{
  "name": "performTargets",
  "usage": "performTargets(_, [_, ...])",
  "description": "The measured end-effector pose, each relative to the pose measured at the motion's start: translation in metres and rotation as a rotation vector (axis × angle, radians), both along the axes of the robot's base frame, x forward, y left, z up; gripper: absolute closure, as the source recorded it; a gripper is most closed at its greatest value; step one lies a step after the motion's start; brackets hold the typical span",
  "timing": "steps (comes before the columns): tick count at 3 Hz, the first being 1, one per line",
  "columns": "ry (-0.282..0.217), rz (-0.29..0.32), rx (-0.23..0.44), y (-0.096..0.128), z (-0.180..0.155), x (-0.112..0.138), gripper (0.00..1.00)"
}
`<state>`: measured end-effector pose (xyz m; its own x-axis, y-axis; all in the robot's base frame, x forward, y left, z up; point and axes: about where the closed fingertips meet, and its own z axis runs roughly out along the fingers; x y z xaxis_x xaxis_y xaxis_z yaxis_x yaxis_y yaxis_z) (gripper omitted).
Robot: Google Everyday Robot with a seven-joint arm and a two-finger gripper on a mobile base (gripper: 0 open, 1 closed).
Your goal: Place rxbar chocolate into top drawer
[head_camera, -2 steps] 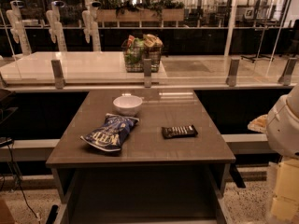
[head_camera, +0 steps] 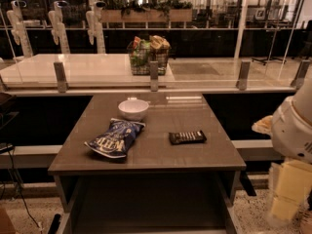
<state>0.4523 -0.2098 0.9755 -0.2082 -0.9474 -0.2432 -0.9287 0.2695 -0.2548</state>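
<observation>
The rxbar chocolate (head_camera: 187, 137) is a small flat dark bar with pale lettering, lying right of centre on the brown tabletop (head_camera: 161, 155). The top drawer (head_camera: 146, 204) is pulled open below the table's front edge, and its dark inside shows nothing in it. My arm's white body (head_camera: 295, 126) fills the right edge. The blurred pale yellow part below it is my gripper (head_camera: 285, 199), low at the right, beside the drawer's right corner and well away from the bar. Nothing shows in it.
A crinkled blue chip bag (head_camera: 115, 138) lies left of the bar. A white bowl (head_camera: 133, 109) stands behind it. A wire basket of snacks (head_camera: 148, 55) sits on the pale counter behind glass panels with metal posts (head_camera: 154, 76).
</observation>
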Motion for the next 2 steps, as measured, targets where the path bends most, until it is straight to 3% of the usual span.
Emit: performTargets(2, [-0.045, 0.016, 0.119, 0.012, -0.002, 0.054, 0.0])
